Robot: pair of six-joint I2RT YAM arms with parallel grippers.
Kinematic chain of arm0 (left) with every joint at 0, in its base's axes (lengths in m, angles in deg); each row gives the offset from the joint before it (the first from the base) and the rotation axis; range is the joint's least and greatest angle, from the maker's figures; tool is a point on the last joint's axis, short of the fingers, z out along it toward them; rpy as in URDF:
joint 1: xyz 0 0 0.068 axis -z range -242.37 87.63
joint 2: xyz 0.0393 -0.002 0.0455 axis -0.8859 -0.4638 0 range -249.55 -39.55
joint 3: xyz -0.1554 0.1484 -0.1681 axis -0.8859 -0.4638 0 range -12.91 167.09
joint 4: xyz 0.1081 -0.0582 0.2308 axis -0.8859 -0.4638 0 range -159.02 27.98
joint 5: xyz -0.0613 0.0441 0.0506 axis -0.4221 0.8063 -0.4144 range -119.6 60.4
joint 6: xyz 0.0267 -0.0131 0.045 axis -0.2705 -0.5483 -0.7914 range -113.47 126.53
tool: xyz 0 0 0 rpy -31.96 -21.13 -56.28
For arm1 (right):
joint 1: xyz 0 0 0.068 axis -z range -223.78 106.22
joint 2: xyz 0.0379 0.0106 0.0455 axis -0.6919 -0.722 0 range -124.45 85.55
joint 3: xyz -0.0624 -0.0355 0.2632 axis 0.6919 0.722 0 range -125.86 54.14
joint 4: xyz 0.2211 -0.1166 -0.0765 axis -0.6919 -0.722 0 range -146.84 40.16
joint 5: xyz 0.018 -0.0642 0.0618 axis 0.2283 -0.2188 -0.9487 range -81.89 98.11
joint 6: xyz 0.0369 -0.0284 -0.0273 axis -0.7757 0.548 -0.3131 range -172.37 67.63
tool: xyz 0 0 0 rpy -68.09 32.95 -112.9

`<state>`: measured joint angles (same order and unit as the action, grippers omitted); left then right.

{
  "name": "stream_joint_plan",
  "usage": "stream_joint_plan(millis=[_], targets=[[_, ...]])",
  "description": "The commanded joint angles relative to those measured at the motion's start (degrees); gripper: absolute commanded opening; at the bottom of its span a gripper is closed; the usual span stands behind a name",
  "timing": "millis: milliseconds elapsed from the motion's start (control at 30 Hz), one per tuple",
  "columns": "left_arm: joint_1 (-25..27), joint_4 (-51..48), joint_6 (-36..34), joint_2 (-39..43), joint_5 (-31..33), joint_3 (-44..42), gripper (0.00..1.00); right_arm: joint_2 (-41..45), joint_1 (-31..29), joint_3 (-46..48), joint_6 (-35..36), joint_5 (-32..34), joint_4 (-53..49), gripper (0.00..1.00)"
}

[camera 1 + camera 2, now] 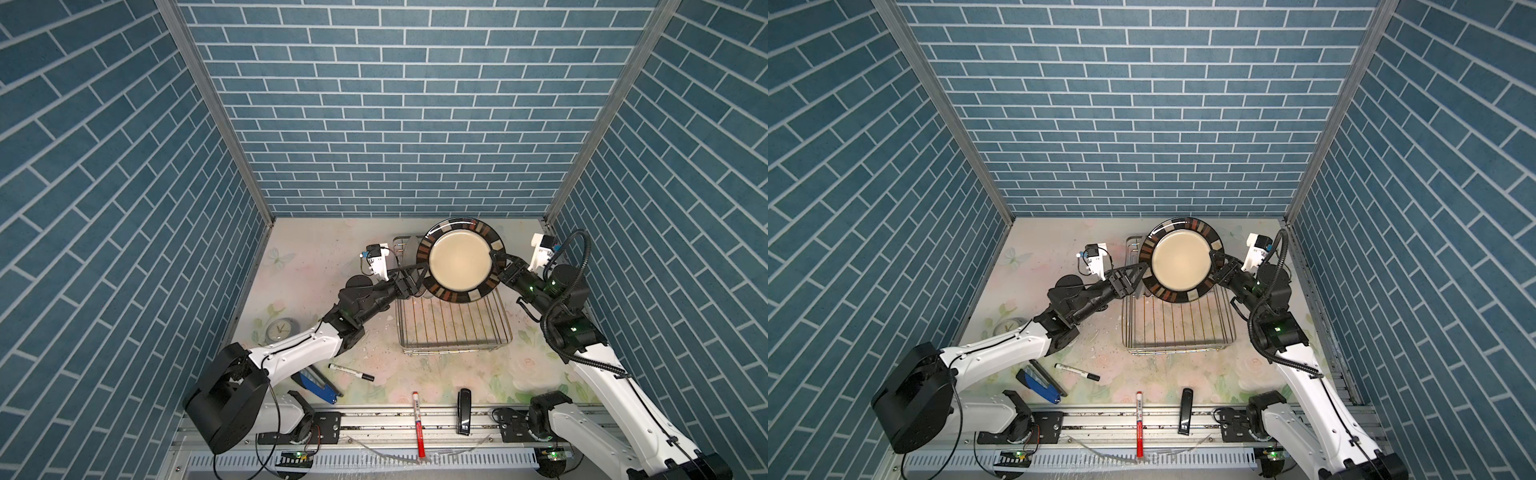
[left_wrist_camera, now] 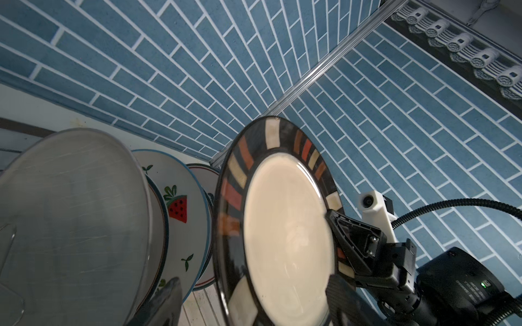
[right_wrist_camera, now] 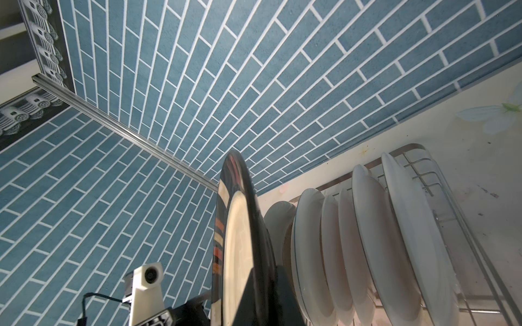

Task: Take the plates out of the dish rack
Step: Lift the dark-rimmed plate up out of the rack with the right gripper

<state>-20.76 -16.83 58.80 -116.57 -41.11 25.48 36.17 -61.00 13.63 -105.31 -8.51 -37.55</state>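
In both top views a dark-rimmed plate [image 1: 459, 261] [image 1: 1181, 259] with a cream centre stands tilted over the far half of the rack [image 1: 453, 328] [image 1: 1179, 328], face toward the camera. The rack sits on the flowered table [image 1: 332, 266]. The right arm [image 1: 598, 370] reaches in from the right, and the right jaws are clenched on the plate's right rim. The left arm [image 1: 291, 349] comes in from the left, with the left jaws at the plate's lower left rim. A clock [image 1: 280, 330] lies on the table, partly hidden by the left arm. In the left wrist view the plate [image 2: 285, 240] fills the middle. The left fingers [image 2: 163, 307] are spread wide to either side of its lower edge, closing, with a gap between this finger and the rim. The right jaws pinch the opposite rim. Beside the plate stand a grey plate [image 2: 70, 211], a watermelon plate [image 2: 180, 203] and the edge of another. In the right wrist view the plate [image 3: 243, 240] shows edge-on and upright, just beside a row of white plates [image 3: 367, 240] standing in the rack [image 3: 413, 146]. Whether its lower edge touches the rack cannot be told.
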Motion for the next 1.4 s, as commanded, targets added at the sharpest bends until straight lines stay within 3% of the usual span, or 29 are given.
stream_joint_plan(millis=[0,100,200,400,600,933,1000,1133,1200,1367], targets=[[0.79,0.3,1.03,-0.72,0.76,1.42,0.79,1.96,0.17,-0.96,-8.92,-1.52,16.2,0.0],[1.02,2.28,1.91,-1.65,0.1,1.42,0.71,0.73,0.23,0.27,-10.29,-2.31,19.61,0.0],[1.15,3.5,2.07,-3.1,-2.03,3.63,0.56,-0.67,0.09,1.28,-12.57,-4.73,23.7,0.0],[1.38,4.33,2.02,-3.96,0.36,3.79,0.56,-0.91,-0.81,2.65,-12.19,-4.49,23.24,0.0],[1.59,8.03,5.07,-7.39,-2.26,5.29,0.39,-1.58,-1.11,3.23,-11.99,-4.3,23.86,0.0],[3.22,6.23,3.48,-7.02,0.44,5.45,0.18,-2.71,-1.2,4.46,-10.94,-3.89,24.69,0.0],[3.22,6.56,4.04,-7.75,-0.23,5.87,0.1,-3.04,-1.15,4.04,-10.7,-4.53,23.95,0.0],[3.5,5.99,3.88,-8.26,-0.76,6.65,0.07,-3.61,-1.16,4.43,-10.7,-4.65,24.61,0.0],[3.66,5.06,3.64,-7.91,-0.58,6.79,0.0,-4.01,-1.16,4.74,-10.59,-4.55,25.16,0.0],[3.66,5.05,3.55,-6.81,-0.36,6.06,0.0,-7.53,-1.23,3.48,-10.54,-6.9,25.91,0.0]])
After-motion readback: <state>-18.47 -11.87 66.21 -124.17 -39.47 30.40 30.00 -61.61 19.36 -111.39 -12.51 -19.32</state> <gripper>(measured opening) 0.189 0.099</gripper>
